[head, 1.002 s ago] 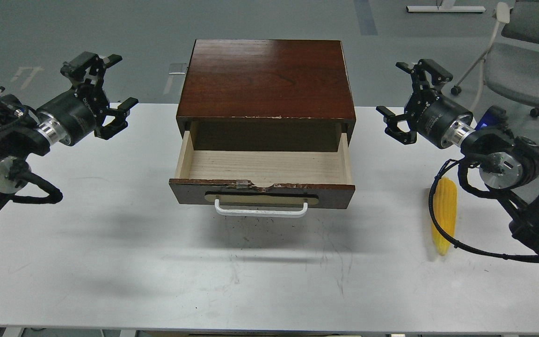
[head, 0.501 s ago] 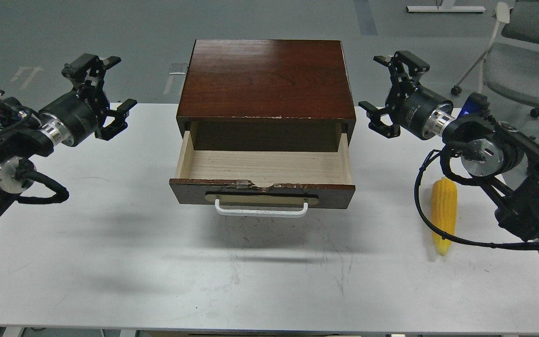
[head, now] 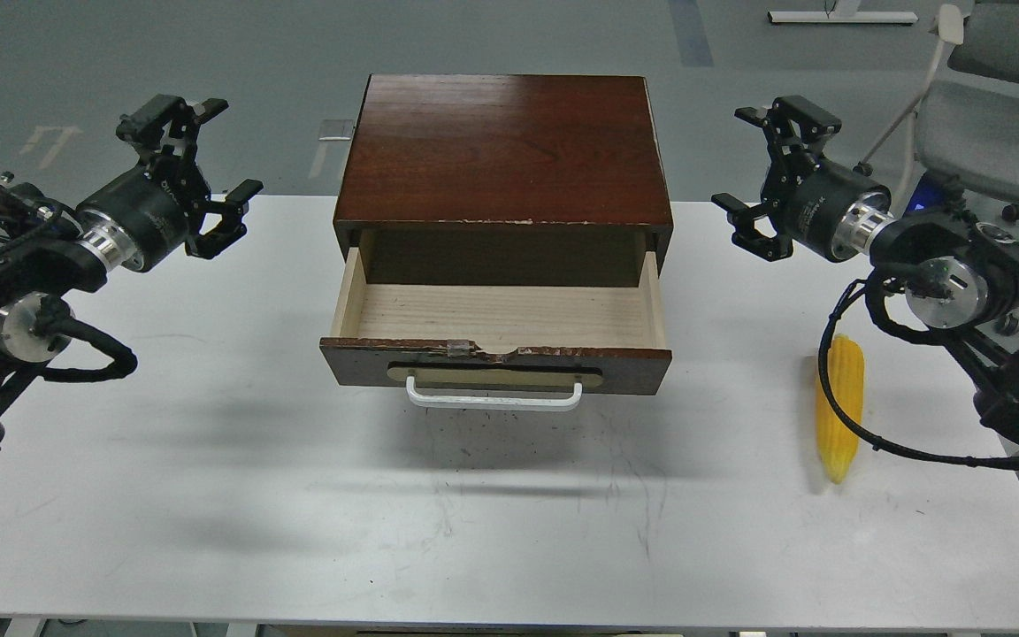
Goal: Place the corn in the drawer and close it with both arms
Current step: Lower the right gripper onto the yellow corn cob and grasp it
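Observation:
The dark brown drawer (head: 495, 363) stands pulled open in the middle of the table, its pale wood inside empty, white bar handle (head: 493, 399) facing me. The yellow corn (head: 840, 409) lies on the table at the right, pointed end toward me, with a black cable of my right arm crossing it. My right gripper (head: 759, 168) is open and empty, held in the air beyond the corn, right of the cabinet. My left gripper (head: 218, 150) is open and empty, held in the air left of the cabinet.
The drawer sits in a dark reddish-brown wooden cabinet (head: 503, 150) at the back middle of the white table (head: 297, 495). A grey chair (head: 987, 115) stands on the floor behind the table at the right.
My right gripper swung left toward the cabinet, then back to the right again. My left gripper barely moved. The corn and the drawer have not moved.

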